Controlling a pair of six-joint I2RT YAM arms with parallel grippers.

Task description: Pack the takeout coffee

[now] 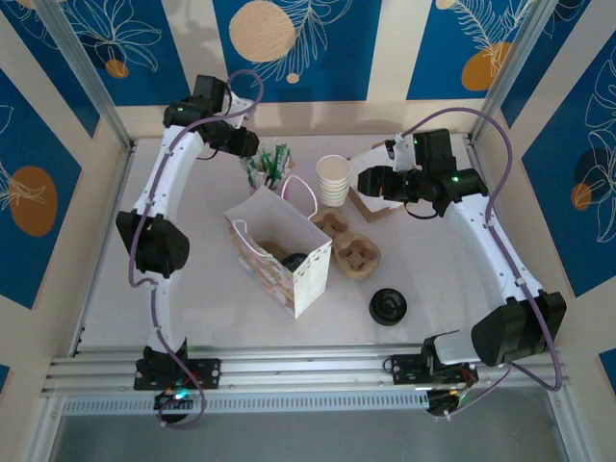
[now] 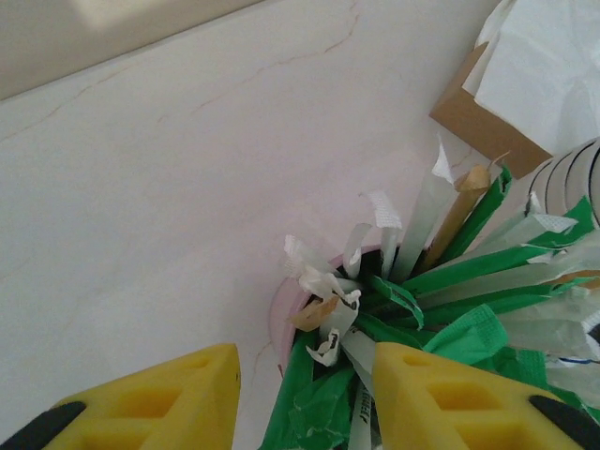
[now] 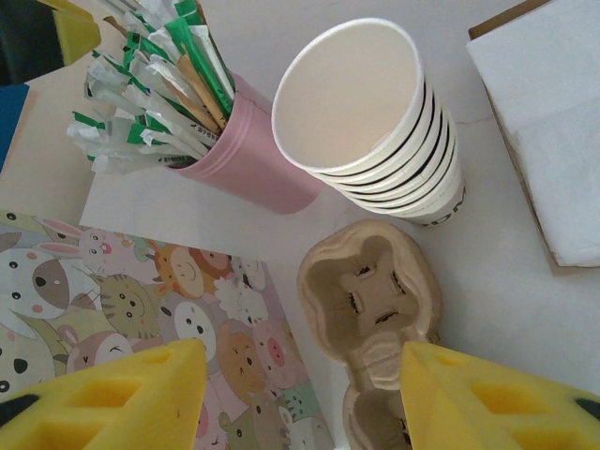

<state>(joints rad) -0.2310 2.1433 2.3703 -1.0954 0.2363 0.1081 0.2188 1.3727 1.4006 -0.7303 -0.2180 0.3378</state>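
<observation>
A patterned paper bag [image 1: 306, 279] stands open mid-table. A round black lid [image 1: 294, 261] shows inside it, which looks like the takeout coffee; the cup below the lid is hidden. My left gripper [image 1: 254, 147] hovers at the back over a pink holder [image 2: 281, 314] full of green and white wrapped straws [image 2: 450, 281]. In the left wrist view the left gripper [image 2: 305, 375] is open, with some wrappers lying between its yellow fingers. My right gripper [image 3: 300, 361] is open above the cardboard cup carrier [image 3: 370, 291] and holds nothing. It sits right of the cup stack [image 1: 333, 180].
A stack of lidless cream cups [image 3: 375, 112] stands beside the pink holder [image 3: 248, 159]. A loose black lid [image 1: 388, 306] lies front right of the bag. A brown box of white napkins [image 1: 380, 207] sits behind the carrier [image 1: 348, 245]. Frame rails edge the table.
</observation>
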